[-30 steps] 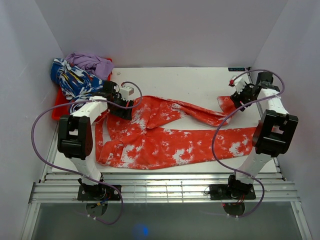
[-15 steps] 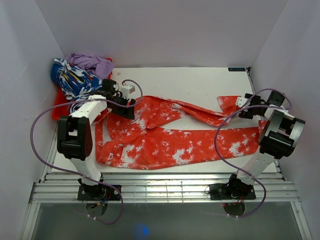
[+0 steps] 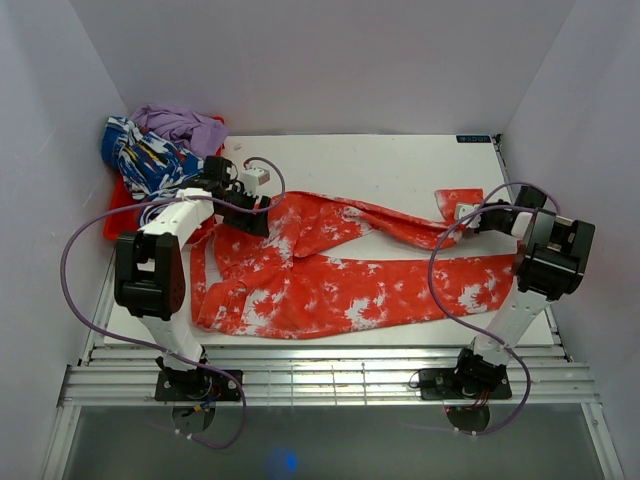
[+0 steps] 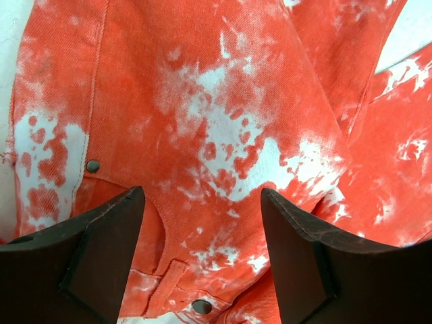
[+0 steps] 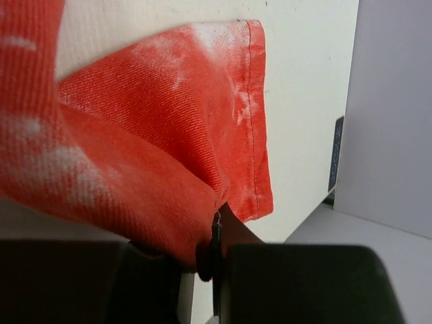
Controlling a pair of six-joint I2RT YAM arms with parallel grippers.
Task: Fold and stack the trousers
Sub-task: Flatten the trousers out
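Note:
The orange-red trousers (image 3: pixel 330 280) with white blotches lie spread flat across the table, waistband at the left and both legs running right. My left gripper (image 3: pixel 250 215) hovers over the waistband corner, open; in the left wrist view its gripper (image 4: pixel 202 202) straddles the trousers (image 4: pixel 223 135) near the rivets and a belt loop, with both fingers apart from the cloth. My right gripper (image 3: pixel 462 218) is at the far leg's end. In the right wrist view that gripper (image 5: pixel 217 229) is shut on the trousers (image 5: pixel 169 121), pinching a fold beside the hem.
A blue-and-white patterned garment (image 3: pixel 145 155) and a purple garment (image 3: pixel 185 125) are piled at the back left corner over something red (image 3: pixel 118 215). White walls close in the white table (image 3: pixel 380 165) on three sides. The right wall stands close to my right arm.
My right gripper came down from the back right onto the far leg's end and shut on the cloth there. The left gripper stayed open over the waistband.

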